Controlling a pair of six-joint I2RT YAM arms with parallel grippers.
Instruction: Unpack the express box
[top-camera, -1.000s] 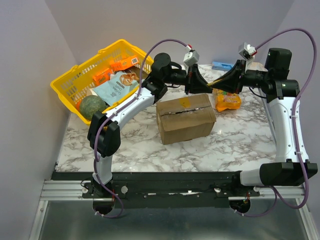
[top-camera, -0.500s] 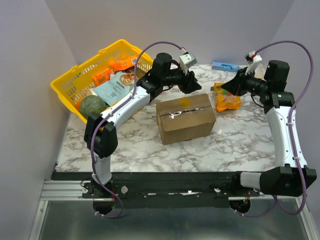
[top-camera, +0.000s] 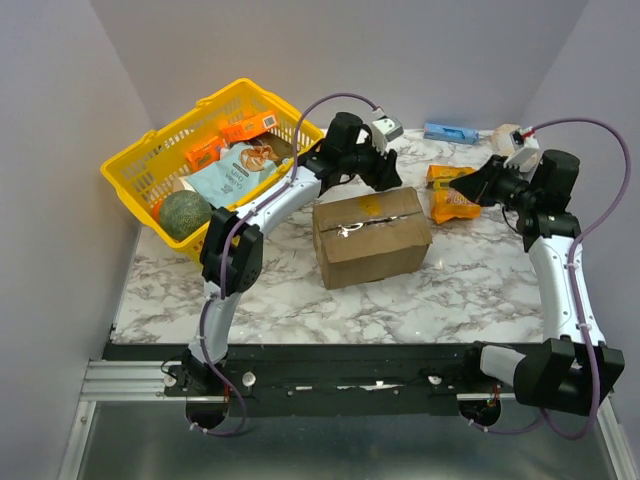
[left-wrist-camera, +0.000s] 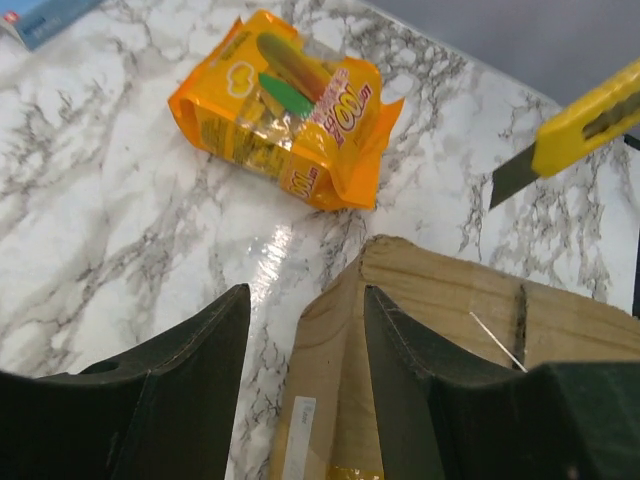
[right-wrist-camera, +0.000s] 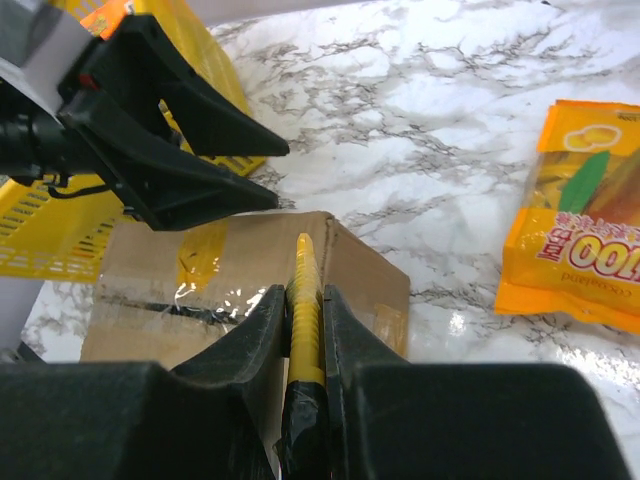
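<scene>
The express box (top-camera: 372, 240) is a brown carton standing closed mid-table, with a dark slit along its taped top seam and a yellow sticker. My left gripper (top-camera: 388, 175) hovers open over the box's far edge. In the left wrist view its gripper (left-wrist-camera: 305, 300) straddles a top corner of the box (left-wrist-camera: 480, 330) without touching it. My right gripper (top-camera: 478, 186), off the box's far right, is shut on a yellow utility knife (right-wrist-camera: 305, 290). The knife points at the box (right-wrist-camera: 170, 290), and its blade (left-wrist-camera: 512, 178) is out.
A yellow basket (top-camera: 165, 125) at the back left holds a green melon (top-camera: 185, 213) and snack packets. An orange snack bag (top-camera: 455, 200) lies right of the box. A blue packet (top-camera: 450, 132) and a small white item (top-camera: 505, 135) sit by the back wall.
My left gripper has opened and settled over the box's far edge. My right arm has drawn back to the right, still holding the knife.
</scene>
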